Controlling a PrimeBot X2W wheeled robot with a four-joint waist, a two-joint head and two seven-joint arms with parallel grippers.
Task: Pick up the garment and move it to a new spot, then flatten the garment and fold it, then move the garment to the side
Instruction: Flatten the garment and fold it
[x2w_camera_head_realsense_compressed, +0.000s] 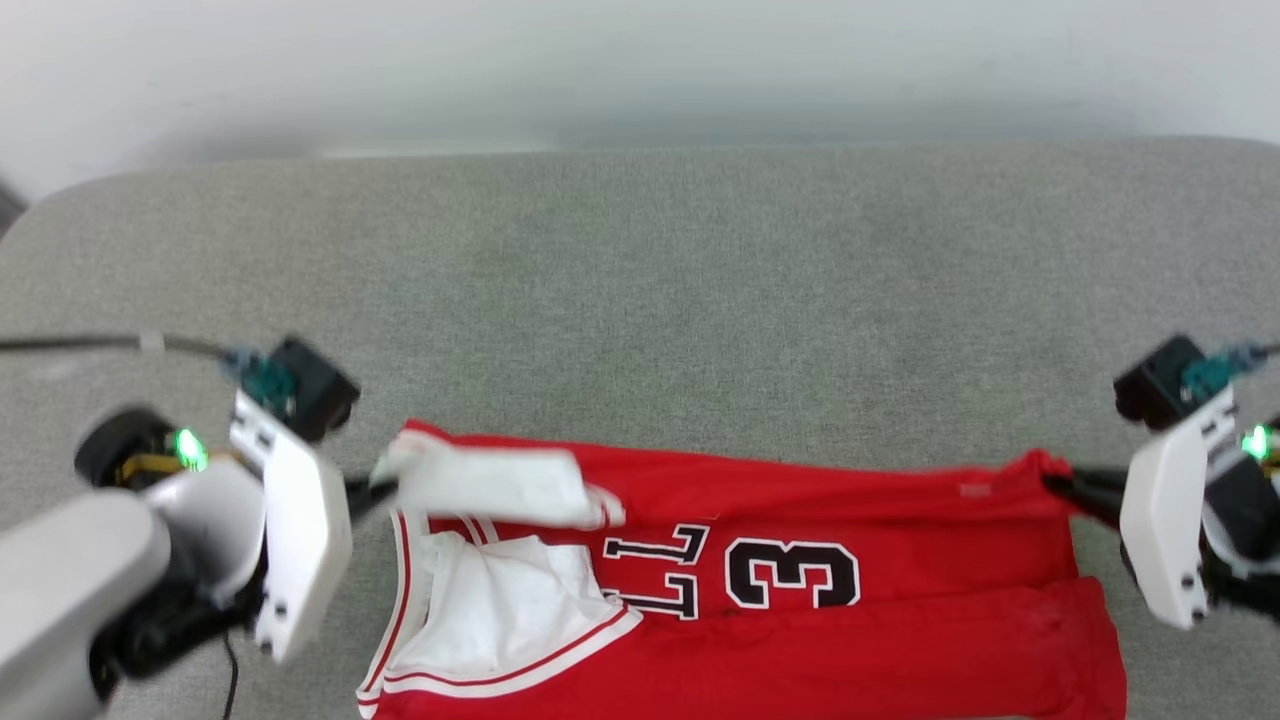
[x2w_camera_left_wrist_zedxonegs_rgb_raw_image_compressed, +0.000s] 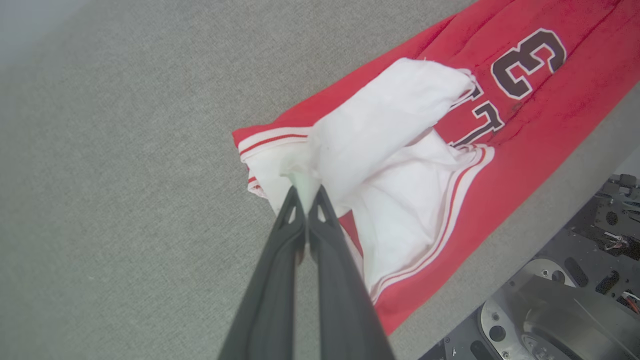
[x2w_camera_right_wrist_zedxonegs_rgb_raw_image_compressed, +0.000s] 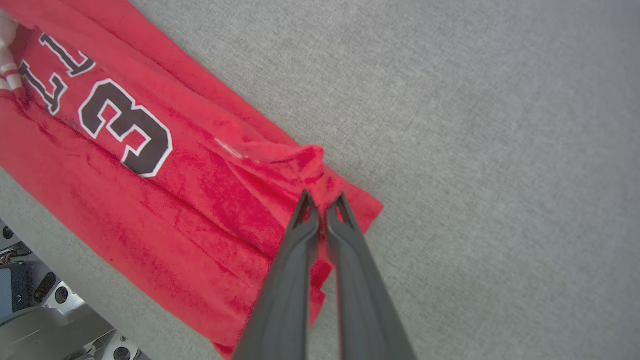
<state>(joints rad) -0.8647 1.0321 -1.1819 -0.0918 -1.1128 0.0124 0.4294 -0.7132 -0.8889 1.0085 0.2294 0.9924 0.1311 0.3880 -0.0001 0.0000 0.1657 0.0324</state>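
**Technician:** State the pose of the left arm.

**Inspector:** The pale left forearm enters at the lower left of the head view, with its white wrist housing turned inward. The left gripper points across the table toward the collar end of the garment. Its two dark fingers are pressed together on a fold of the white sleeve, gripped at the sleeve's edge.

**Technician:** And the right arm?

**Inspector:** It mirrors the left. The forearm enters at the lower right, and the right gripper points inward. Its fingers are clamped on a bunched corner of red cloth at the hem end.

**Technician:** Locate the garment relative to both grippers.

**Inspector:** The garment, a red jersey, lies crosswise between the two grippers on the near part of the grey fabric-covered table. Its near edge runs off the bottom of the head view. Its far edge is drawn in a line from one gripper to the other. Whether that edge is clear of the table cannot be determined. The black number "3" faces up near the middle, with black letters beside it. The gripped sleeve lies just beside those letters. Nearer the robot, red-and-white striped trim borders a white panel.

**Technician:** What lies farther out?

**Inspector:** The table extends beyond the garment to a pale wall.
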